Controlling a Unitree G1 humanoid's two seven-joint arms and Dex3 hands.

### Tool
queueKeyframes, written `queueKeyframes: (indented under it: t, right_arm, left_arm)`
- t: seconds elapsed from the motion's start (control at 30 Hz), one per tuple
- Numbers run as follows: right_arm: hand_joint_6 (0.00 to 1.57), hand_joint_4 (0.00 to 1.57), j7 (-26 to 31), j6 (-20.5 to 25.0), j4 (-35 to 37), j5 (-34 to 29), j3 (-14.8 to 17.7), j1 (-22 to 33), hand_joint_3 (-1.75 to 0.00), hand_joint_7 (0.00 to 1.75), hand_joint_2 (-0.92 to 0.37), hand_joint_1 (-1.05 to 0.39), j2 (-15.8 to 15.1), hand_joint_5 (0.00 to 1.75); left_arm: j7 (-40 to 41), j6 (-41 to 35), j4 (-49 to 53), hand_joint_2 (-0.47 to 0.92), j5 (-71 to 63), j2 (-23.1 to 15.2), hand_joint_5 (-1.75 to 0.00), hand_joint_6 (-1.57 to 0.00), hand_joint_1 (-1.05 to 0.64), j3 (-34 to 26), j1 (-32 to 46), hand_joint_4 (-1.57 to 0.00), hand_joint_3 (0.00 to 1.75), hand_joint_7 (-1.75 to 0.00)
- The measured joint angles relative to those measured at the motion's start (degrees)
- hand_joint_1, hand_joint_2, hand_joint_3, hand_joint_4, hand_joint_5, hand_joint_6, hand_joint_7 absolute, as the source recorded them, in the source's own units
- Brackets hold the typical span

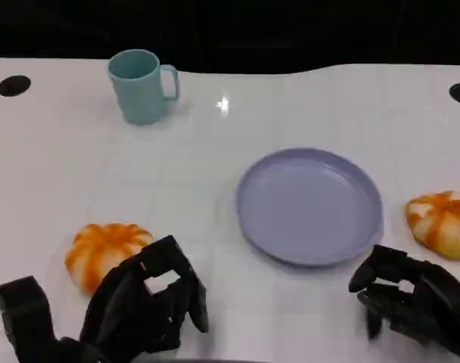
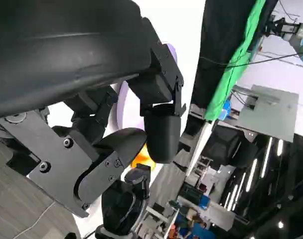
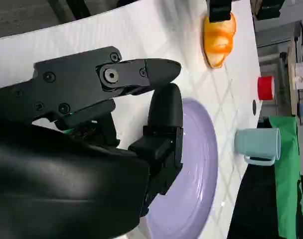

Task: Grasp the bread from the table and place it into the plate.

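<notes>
A bread (image 1: 105,253) lies on the tabletop (image 1: 63,174) at the near left, well left of the plate (image 1: 309,204), and the left hand (image 1: 139,306) hangs just in front of it with its fingers (image 1: 186,291) curled loosely on nothing — no grip yet. A second bread (image 1: 442,223) sits just past the plate's right rim, with the right hand (image 1: 415,295) near it, fingers (image 1: 374,272) also bent and holding nothing. The first risk, as I judge it, is ambiguity: two loaves, two hands, and a half-committed reach at either could end in both arms converging over the plate. The loaf looks rounded and soft, so fingers closing from the near side alone may push it away across the smooth tabletop rather than wrap it. A shallow hold could also let it roll out in transit. The plate is shallow-rimmed — a knock from a wrist would slide it. The cup (image 1: 141,85) stands far back, unlikely to interfere.
</notes>
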State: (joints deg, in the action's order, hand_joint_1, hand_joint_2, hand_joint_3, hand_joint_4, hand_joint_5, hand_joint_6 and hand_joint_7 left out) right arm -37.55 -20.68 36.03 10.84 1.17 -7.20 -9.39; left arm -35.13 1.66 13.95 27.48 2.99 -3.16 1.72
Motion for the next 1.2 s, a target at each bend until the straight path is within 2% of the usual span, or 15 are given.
queueKeyframes:
  t: [0.63, 1.0, 1.07, 1.13, 1.2]
  right_arm:
    - [0.66, 0.66, 0.42, -0.37, -0.06, -0.15, -0.14, 0.12, -0.27, 1.38, -0.92, -0.51, 0.00, 1.75]
    - [0.66, 0.65, 1.05, 0.28, -1.04, -0.20, -0.49, 0.55, -0.27, 1.37, -0.92, -0.51, 0.00, 1.75]
    - [0.66, 0.66, 0.98, 0.17, -0.97, -0.17, -0.50, 0.55, -0.27, 1.37, -0.92, -0.51, 0.00, 1.75]
    - [0.66, 0.65, 0.97, 0.07, -0.91, -0.15, -0.50, 0.55, -0.27, 1.37, -0.92, -0.52, 0.00, 1.75]
    - [0.66, 0.65, 1.02, 0.01, -0.90, -0.18, -0.53, 0.56, -0.27, 1.37, -0.92, -0.52, -0.01, 1.75]
  left_arm:
    - [-0.01, 0.00, 0.00, 0.34, 0.00, 0.03, -1.60, -0.83, -0.30, -0.32, 0.00, -0.89, 1.44, -1.47]
    - [0.15, 0.03, -1.05, 0.27, -0.51, 0.03, -1.63, -0.79, -0.29, -0.34, 0.02, -0.86, 1.55, -1.53]
    - [0.15, 0.07, -1.29, 0.30, -0.50, 0.03, -1.63, -0.77, -0.30, -0.42, 0.02, -0.85, 1.50, -1.53]
    - [0.17, 0.25, -1.45, 0.43, -0.55, 0.03, -1.61, -0.73, -0.35, -0.51, 0.04, -0.80, 1.23, -1.45]
    - [0.29, 0.88, -2.09, 0.50, -0.79, 0.03, -1.56, -0.67, -0.38, -0.53, 0.09, -0.73, 1.09, -1.38]
